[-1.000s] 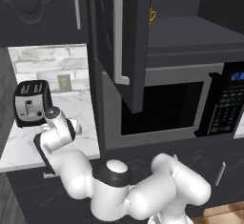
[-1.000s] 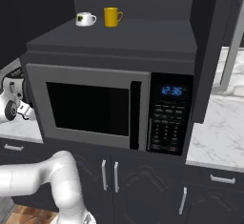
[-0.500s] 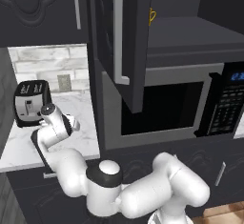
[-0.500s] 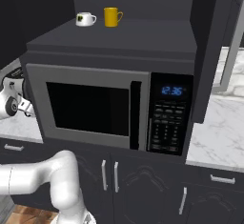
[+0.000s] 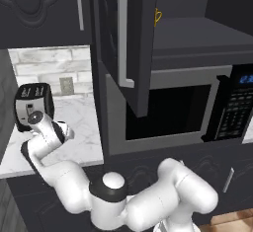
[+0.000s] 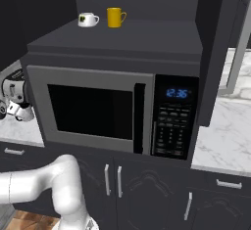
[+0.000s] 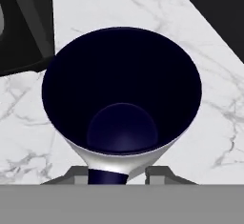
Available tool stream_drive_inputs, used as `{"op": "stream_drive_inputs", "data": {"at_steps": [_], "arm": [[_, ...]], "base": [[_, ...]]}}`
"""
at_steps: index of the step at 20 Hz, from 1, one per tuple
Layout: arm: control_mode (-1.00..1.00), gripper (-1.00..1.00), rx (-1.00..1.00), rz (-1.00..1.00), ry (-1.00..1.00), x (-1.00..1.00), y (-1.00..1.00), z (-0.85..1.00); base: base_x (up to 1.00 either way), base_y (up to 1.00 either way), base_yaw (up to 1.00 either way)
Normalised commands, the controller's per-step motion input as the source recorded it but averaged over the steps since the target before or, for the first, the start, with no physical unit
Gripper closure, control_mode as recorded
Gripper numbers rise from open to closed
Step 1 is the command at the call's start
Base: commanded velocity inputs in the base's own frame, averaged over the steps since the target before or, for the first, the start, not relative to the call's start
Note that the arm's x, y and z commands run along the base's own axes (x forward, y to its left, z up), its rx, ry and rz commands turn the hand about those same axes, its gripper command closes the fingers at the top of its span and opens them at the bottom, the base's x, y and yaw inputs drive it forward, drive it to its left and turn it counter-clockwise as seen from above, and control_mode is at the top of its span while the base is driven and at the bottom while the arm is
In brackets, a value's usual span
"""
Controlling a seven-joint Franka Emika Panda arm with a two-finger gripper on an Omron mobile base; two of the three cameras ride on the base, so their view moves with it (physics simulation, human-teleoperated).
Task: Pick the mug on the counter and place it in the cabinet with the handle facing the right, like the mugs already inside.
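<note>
The mug (image 7: 121, 89) stands upright on the white marble counter (image 7: 214, 123); I look straight down into its dark interior. Its dark handle (image 7: 107, 177) points toward the hand. My gripper (image 7: 119, 174) hangs over the mug's handle side, its two fingertips (image 7: 76, 175) pressed close on either side of the handle and the wall there. From the left base camera, the gripper (image 5: 66, 132) is low over the counter (image 5: 81, 117), in front of the toaster. The cabinet (image 5: 197, 33) stands open, its door (image 5: 136, 43) swung out.
A black and silver toaster (image 5: 32, 105) stands just left of the mug, also seen close by as the toaster (image 7: 24, 23). A microwave (image 6: 98, 111) sits under the cabinet shelf. On that shelf stand a white mug (image 6: 88, 19) and a yellow mug (image 6: 116, 17).
The hand has edged slightly left and stayed low over the counter. The arm's elbow has shifted a little. The cabinet door and the mugs inside have not moved.
</note>
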Motion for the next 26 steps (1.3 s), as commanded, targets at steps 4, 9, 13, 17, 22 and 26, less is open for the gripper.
{"op": "stream_drive_inputs", "data": {"at_steps": [4,9,13,17,22,26], "arm": [[-1.0,1.0,-0.14,0.0,-0.16,-0.94,0.28,0.0],[-1.0,1.0,-0.1,0.0,-0.2,-1.0,0.05,0.06],[-1.0,1.0,0.0,0.0,-0.18,-0.95,-0.05,0.19],[-1.0,1.0,0.0,0.0,-0.16,-0.85,-0.37,0.21],[-1.0,1.0,0.03,0.0,-0.11,-0.57,-0.66,0.26],[-1.0,1.0,0.04,-0.01,-0.09,-0.43,-0.8,0.21]], "base": [[0.0,0.0,0.0],[0.0,0.0,0.0],[0.0,0.0,0.0],[0.0,0.0,0.0],[0.0,0.0,0.0],[0.0,0.0,0.0]]}}
